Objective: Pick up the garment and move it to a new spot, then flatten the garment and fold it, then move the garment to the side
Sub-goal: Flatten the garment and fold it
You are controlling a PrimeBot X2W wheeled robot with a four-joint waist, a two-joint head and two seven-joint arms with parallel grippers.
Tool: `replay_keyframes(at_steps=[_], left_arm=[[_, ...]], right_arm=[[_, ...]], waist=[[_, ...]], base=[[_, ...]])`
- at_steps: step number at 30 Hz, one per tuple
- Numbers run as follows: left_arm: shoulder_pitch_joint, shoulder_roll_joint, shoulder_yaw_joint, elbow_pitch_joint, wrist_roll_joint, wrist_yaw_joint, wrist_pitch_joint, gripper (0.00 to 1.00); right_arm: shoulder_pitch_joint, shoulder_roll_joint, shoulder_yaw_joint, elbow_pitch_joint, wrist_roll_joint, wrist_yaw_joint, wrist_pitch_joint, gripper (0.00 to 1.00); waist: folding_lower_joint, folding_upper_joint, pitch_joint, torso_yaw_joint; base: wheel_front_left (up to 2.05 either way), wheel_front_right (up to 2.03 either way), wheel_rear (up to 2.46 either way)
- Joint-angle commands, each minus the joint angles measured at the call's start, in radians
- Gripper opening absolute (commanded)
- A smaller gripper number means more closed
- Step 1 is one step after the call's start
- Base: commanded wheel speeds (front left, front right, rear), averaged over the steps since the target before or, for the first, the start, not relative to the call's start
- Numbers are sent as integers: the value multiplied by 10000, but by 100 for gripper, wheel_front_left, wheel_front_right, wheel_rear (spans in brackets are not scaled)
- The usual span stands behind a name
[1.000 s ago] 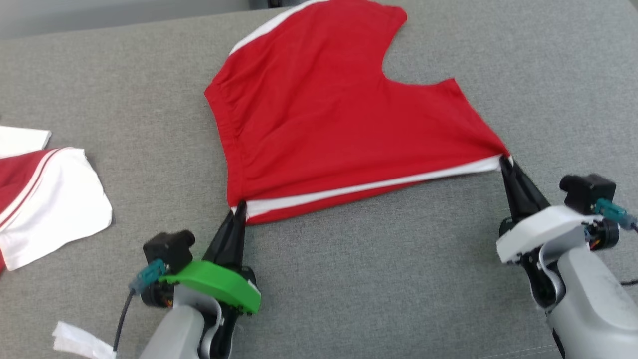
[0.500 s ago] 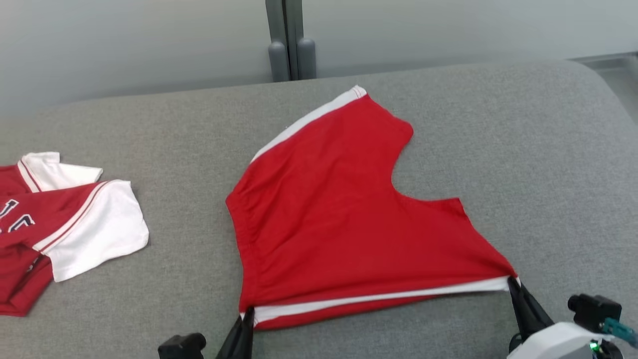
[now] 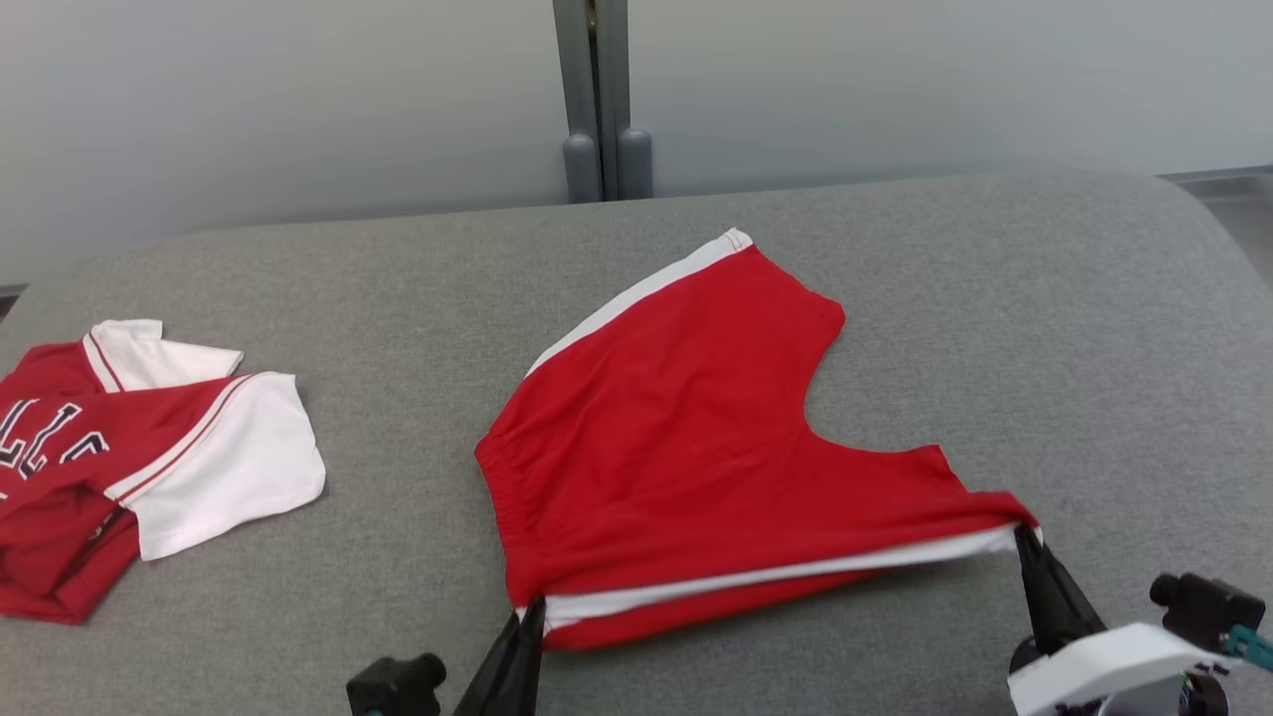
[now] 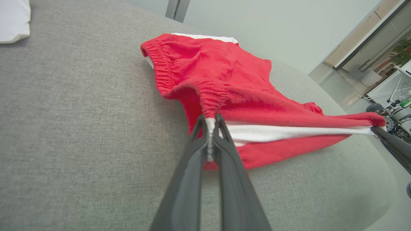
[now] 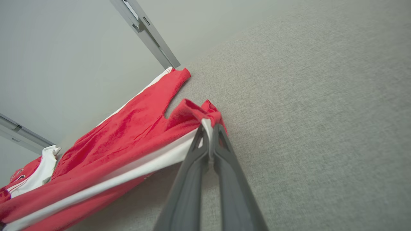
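Left gripper (image 4: 210,122): the two dark fingers are pressing tight together, pinching a gathered white seam at one corner of the garment; it is rising from the bottom centre of the left wrist view.
Right gripper (image 5: 209,130): the fingers are clamping the opposite corner, with the white band and a fold of red cloth caught at the tips; bottom centre of the right wrist view.
Garment (image 3: 686,447): red cloth with a white band, sitting in the middle of the head view. Its near edge is stretching taut between the two grippers and lifting slightly, casting a shadow underneath. The far part is lying flat, with a white stripe running along its upper-left edge and a curved notch cutting into its right side.
Grey cushion (image 3: 398,278): it is carrying everything and spanning the frame.
Jersey (image 3: 129,447): red and white with dark lettering, lying crumpled at the left edge, well apart from the garment.
Post (image 3: 597,99): grey, standing against the pale wall at upper centre.
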Motion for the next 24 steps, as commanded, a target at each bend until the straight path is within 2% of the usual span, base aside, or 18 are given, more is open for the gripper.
replay_keyframes(at_steps=[1, 7, 13, 24], left_arm=[[-391, 96, -55, -149, 69, 36, -5, 0], [-1532, 85, -228, -664, 120, 36, -6, 0], [-2640, 23, -147, -720, -69, 34, -6, 0], [-4555, -93, 50, -462, -381, 34, -6, 0]], right_arm=[[-359, 18, -34, -150, 179, -18, 99, 0], [-1846, 312, -218, -392, 1094, -17, 610, 0], [-3655, 472, -266, 30, 1710, -17, 1176, 0], [-7167, 367, -57, 2006, 1109, -15, 1315, 0]], waist=[[1, 0, 374, 198], [1, 0, 1102, 506], [1, 0, 1861, 720], [1, 0, 3277, 1244]], base=[[0, 0, 0], [0, 0, 0], [0, 0, 0], [0, 0, 0]])
